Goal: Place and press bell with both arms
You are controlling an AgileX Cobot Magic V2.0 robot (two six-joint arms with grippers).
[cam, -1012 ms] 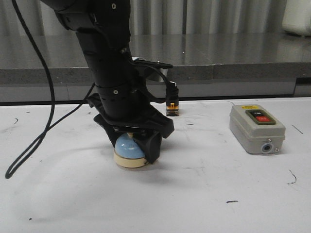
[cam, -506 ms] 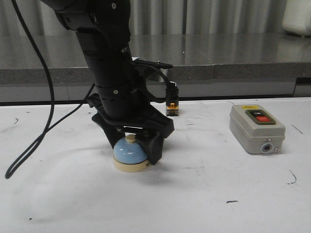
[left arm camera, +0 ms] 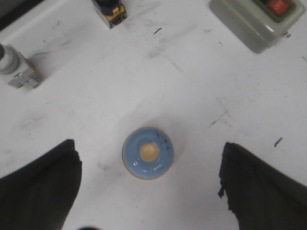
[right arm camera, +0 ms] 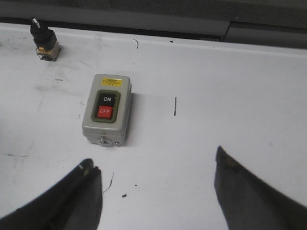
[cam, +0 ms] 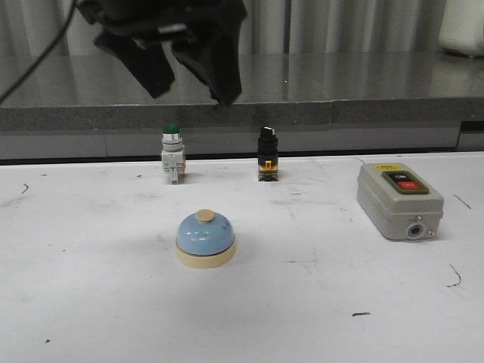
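Front low, level; wrists look down; share switch box (cam: 398, 200).

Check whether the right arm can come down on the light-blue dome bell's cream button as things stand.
Probably yes. The light-blue dome bell stands alone on the white table, its cream button uncovered; the left end effector is raised well above. The grey switch box sits off to the side.

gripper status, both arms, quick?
Left gripper: open, empty, high above the bell.
Right gripper: open, empty, over bare table near the switch box.
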